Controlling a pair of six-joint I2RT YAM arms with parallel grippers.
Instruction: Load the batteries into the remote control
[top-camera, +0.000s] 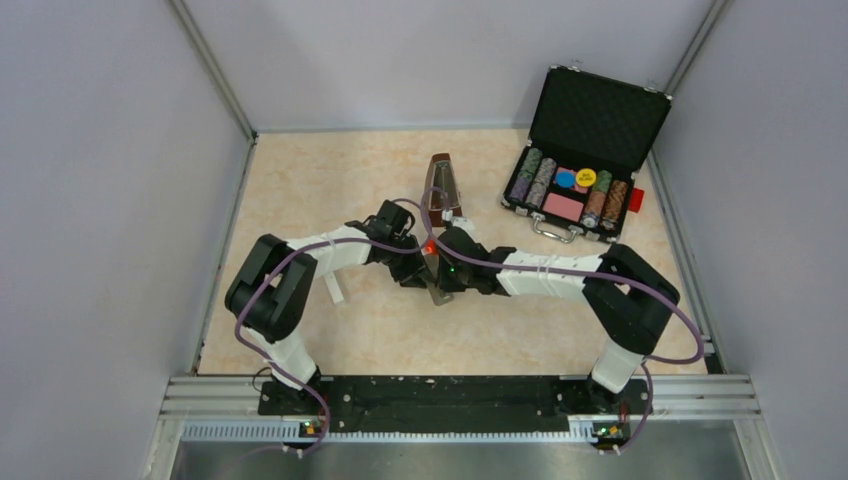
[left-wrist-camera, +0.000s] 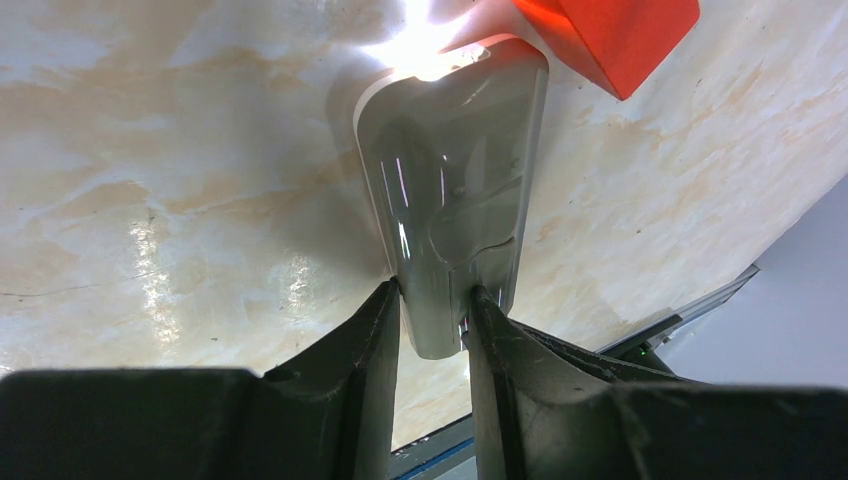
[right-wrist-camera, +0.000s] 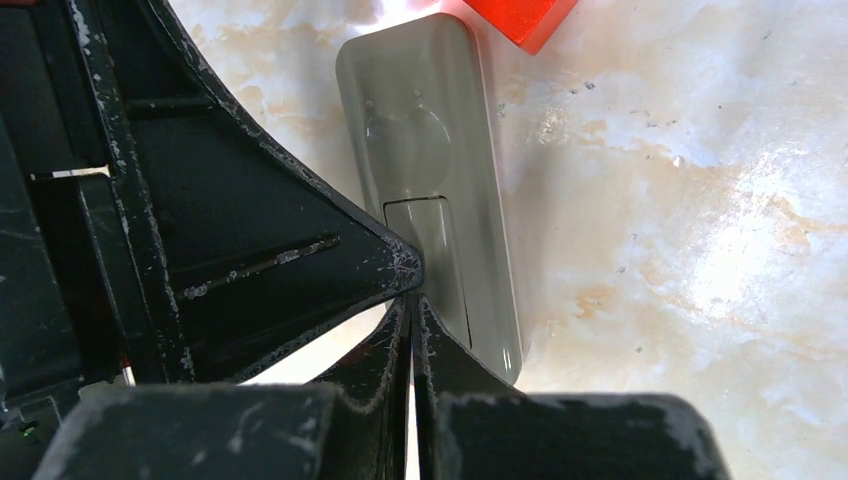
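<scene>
1. Centrally, one grey remote lies flat on the table, back side up, between the two arms where they meet.
2. One left pincer grasps the remote. Its two fingers clamp the long edges at the near end.
3. One right pincer is clenched with nothing between its tips. The joined tips sit against the left edge of the remote's cover, a rectangular panel outlined by a thin seam.
4. One red-orange block lies just beyond the remote's far end. Whether the two touch cannot be told.
5. One slim white bar lies on the table beside the left arm.
6. One brown pyramid stands upright just behind the pincers.
7. One black case sits open at the far right, its lid raised. Rows of striped chips fill both ends, with one blue disc, one yellow disc and one pink card between them.
8. The table is beige with a pale marbled pattern and shows bright glare near the remote.
9. Plain grey walls close in three sides, and a metal rail at the near edge carries both arm bases.
</scene>
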